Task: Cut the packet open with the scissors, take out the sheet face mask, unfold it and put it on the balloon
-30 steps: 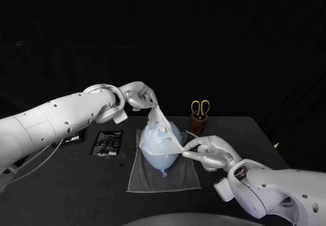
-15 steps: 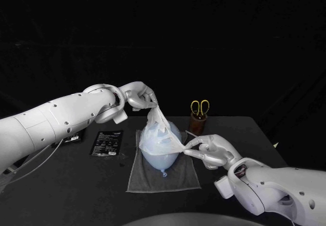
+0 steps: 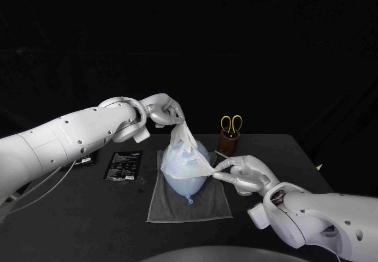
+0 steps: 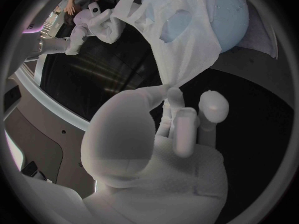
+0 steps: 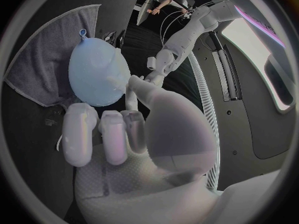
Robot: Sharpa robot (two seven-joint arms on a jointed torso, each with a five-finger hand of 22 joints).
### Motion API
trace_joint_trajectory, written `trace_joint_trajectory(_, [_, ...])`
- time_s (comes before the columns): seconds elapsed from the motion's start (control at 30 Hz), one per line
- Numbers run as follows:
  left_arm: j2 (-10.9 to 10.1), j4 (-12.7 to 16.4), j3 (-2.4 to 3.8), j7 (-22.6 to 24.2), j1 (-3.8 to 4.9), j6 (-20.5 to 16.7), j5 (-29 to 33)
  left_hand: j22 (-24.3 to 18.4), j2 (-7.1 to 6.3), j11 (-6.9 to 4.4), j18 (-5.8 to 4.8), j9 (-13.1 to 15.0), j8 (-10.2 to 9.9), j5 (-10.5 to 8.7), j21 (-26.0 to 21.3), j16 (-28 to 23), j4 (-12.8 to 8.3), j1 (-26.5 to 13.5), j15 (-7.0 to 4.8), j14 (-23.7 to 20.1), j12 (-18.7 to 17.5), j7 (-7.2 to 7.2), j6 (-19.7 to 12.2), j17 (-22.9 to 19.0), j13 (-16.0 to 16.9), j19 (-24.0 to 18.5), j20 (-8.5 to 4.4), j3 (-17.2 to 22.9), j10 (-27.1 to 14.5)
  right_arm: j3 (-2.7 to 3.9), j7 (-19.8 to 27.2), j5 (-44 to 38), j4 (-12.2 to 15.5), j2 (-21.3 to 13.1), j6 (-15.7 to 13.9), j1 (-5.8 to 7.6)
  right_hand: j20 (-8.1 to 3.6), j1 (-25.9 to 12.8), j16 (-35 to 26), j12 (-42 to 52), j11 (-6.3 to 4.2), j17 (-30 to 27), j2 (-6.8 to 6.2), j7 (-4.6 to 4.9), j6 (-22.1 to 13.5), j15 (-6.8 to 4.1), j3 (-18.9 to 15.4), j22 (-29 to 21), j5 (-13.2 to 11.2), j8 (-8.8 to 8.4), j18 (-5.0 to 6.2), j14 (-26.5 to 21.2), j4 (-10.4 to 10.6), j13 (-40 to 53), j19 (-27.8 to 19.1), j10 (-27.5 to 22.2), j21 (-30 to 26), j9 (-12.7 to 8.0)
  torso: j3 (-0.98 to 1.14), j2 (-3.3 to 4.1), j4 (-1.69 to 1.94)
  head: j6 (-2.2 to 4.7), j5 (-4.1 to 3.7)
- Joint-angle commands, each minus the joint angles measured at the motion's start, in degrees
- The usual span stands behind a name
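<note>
A pale blue balloon (image 3: 185,177) lies on a grey towel (image 3: 189,204) in the middle of the table. A white sheet face mask (image 3: 185,158) is stretched over the balloon. My left hand (image 3: 161,111) pinches the mask's top end high above the balloon; the left wrist view shows the mask (image 4: 177,40) hanging from its fingertips (image 4: 173,95) over the balloon (image 4: 221,17). My right hand (image 3: 244,174) pinches the mask's lower right edge beside the balloon. The right wrist view shows the balloon (image 5: 96,72) on the towel (image 5: 44,59). The yellow-handled scissors (image 3: 231,125) stand in a brown holder (image 3: 229,144).
A black packet (image 3: 124,165) lies flat left of the towel, with a small dark piece (image 3: 87,160) further left. The scissors' holder stands behind the balloon to the right. The table's right edge (image 3: 311,161) runs past my right arm.
The mask is still held stretched up off the balloon's top. Both hands keep their grips and have barely shifted.
</note>
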Motion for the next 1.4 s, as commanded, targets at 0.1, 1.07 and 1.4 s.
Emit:
trace_joint_trajectory(0.1, [0.6, -0.6, 0.05, -1.1, -0.15, -0.7, 0.9, -0.2, 0.12, 0.52, -1.08, 1.0, -1.1, 0.16, 0.1, 0.2, 0.0, -0.4, 0.41, 2.4, -0.4, 0.64, -1.2, 4.4, -0.3, -0.1, 0.62, -1.4, -0.9, -0.05, 1.5, -0.4, 0.1, 0.2, 0.1, -0.65, -0.09, -0.5, 0.3, -2.4, -0.23, 15.1, -0.32, 0.21, -1.5, -1.34, 0.9, 11.3, 0.1, -0.19, 0.35, 7.0, -0.5, 11.8, 1.4, 3.6, -1.9, 0.4, 0.02, 0.0, -0.01, -0.14, -0.03])
trace_joint_trajectory(1.07, [1.3, -3.1, -0.4, -7.0, -0.77, -1.4, 2.8, -1.5, -2.66, 4.2, -0.71, -4.5, -13.1, 0.16, -0.6, 0.2, 3.0, -1.9, 3.79, 1.6, -0.6, 4.69, -7.9, 3.0, -2.9, -1.6, 3.9, -10.6, -6.0, -0.17, -4.5, 0.3, -1.7, 1.4, 1.0, -3.83, 3.51, -5.7, -1.8, -17.3, 4.61, 9.6, -4.8, 5.56, -12.1, 2.89, -8.4, 7.8, 0.1, -6.89, 2.58, 5.2, 2.8, -2.5, -3.8, -9.6, -14.0, -3.2, 0.06, 0.02, -0.01, -0.44, -0.12])
trace_joint_trajectory(1.4, [-1.1, -0.8, -0.36, -3.9, -0.97, -6.2, 7.6, -8.2, -4.44, 4.11, 0.57, -5.1, -14.7, 0.17, -4.4, -1.3, 5.5, -3.6, 3.82, -1.3, -3.1, 4.23, -7.9, -3.1, -4.2, -6.2, 4.06, -14.1, -9.1, -0.18, -14.9, -4.7, -2.8, 1.0, 3.3, -3.87, 4.06, -6.4, -2.9, -21.3, 5.01, 6.8, -5.11, 5.94, -14.3, 3.25, -12.3, 6.5, 0.1, -6.81, 3.34, 4.0, 4.9, -6.8, -5.5, -13.6, -17.9, -3.2, -0.03, -0.01, 0.01, -0.62, -0.45])
